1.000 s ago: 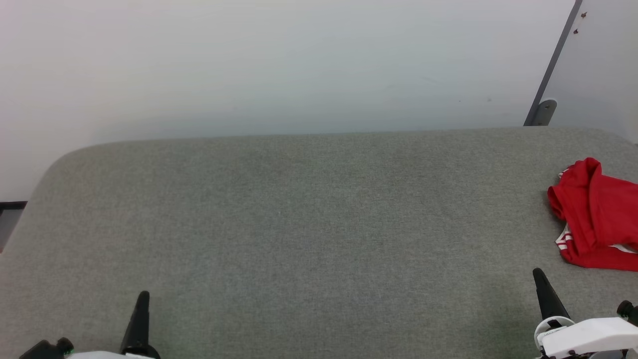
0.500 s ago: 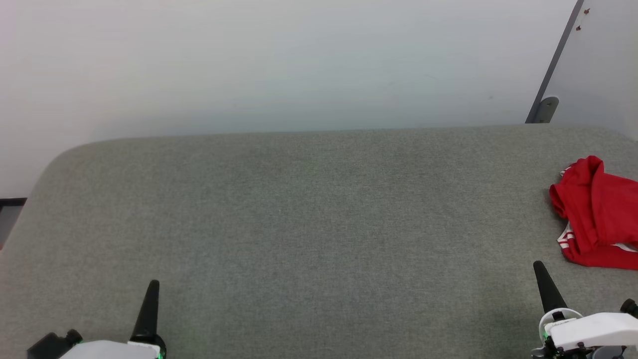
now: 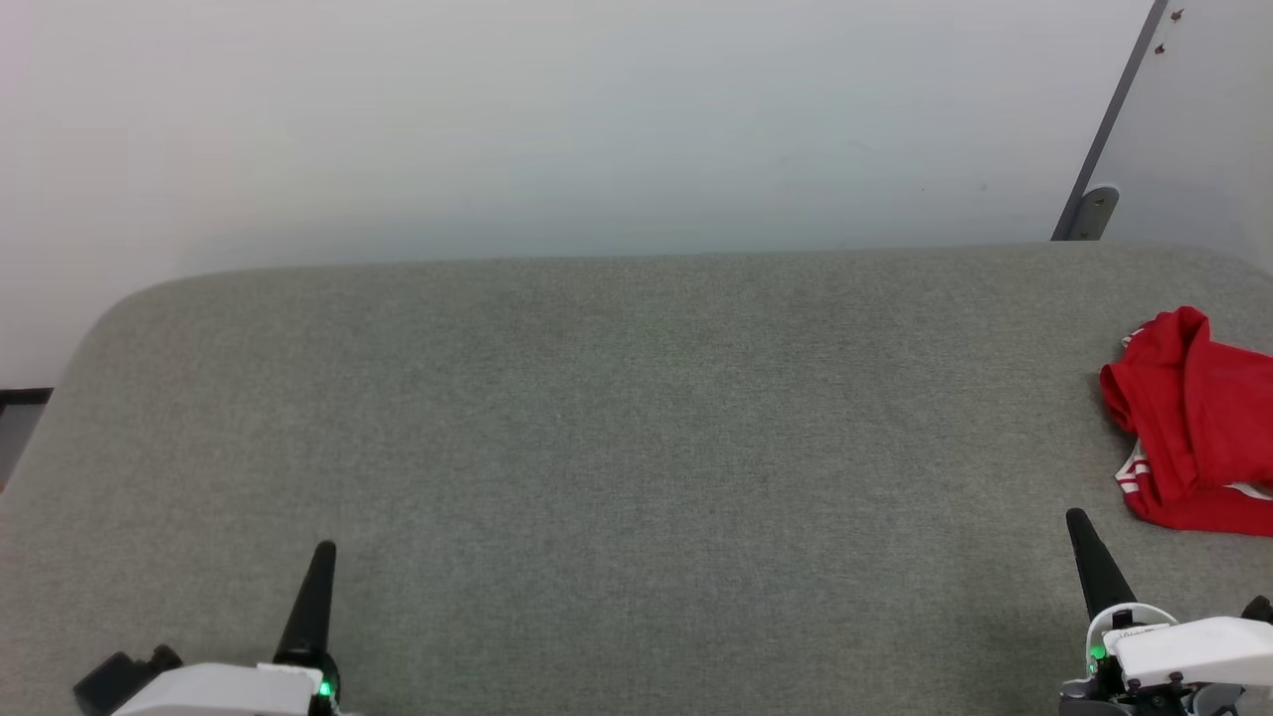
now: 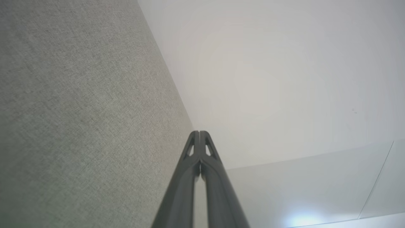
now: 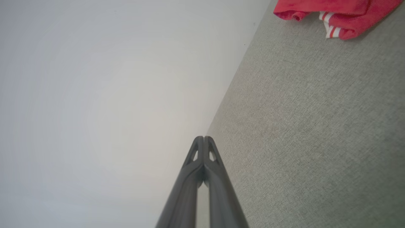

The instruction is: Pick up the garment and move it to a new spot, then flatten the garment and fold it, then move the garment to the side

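The garment (image 3: pixel 1198 433) is a crumpled red shirt with red-and-white striped trim, lying at the far right of the grey fabric surface (image 3: pixel 617 438); its right part is cut off by the frame edge. In the right wrist view the garment (image 5: pixel 335 12) lies at the top right. My right gripper (image 3: pixel 1079 527) is shut and empty, near the front edge, just left of and nearer than the garment, apart from it. My left gripper (image 3: pixel 323 557) is shut and empty at the lower left. Both wrist views show the fingertips pressed together: left gripper (image 4: pixel 199 133), right gripper (image 5: pixel 203 138).
A pale wall (image 3: pixel 597 129) rises behind the surface's far edge. A grey slanted bar with a bracket (image 3: pixel 1089 211) stands at the back right. The surface's rounded left corner (image 3: pixel 109 318) drops off toward a dark floor strip.
The left gripper has risen further into the head view and shifted a little right. The whole head picture has drifted slightly, so the camera moved. The garment lies as before.
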Controlling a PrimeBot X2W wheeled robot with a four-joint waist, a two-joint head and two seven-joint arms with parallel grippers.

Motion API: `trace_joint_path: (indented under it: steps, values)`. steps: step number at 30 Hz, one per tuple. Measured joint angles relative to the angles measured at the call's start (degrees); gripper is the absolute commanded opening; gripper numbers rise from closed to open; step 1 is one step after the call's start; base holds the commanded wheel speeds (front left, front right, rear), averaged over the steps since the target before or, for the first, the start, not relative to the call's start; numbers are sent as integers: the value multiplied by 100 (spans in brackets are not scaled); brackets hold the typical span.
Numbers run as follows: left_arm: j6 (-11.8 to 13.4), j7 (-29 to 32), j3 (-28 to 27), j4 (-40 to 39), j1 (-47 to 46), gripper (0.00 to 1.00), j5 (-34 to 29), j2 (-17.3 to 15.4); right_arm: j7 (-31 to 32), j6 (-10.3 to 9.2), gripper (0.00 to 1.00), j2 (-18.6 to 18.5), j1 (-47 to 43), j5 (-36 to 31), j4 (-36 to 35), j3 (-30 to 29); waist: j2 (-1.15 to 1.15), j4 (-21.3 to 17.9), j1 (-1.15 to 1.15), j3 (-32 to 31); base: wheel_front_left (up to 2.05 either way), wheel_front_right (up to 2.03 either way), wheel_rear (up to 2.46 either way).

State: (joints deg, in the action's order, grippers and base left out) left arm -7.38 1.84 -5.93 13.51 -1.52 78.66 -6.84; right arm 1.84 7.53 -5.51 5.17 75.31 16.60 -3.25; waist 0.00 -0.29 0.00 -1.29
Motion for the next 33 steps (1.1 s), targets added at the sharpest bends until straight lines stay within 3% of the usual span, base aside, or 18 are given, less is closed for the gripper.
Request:
trace_joint_path:
  steps: [33]
  values:
    - [0, 371, -48, 41, -357, 0, 1074, 320, 377, 0, 0, 213, 44, 1339, -202, -258, 0, 22, 0, 113, 0, 0, 0]
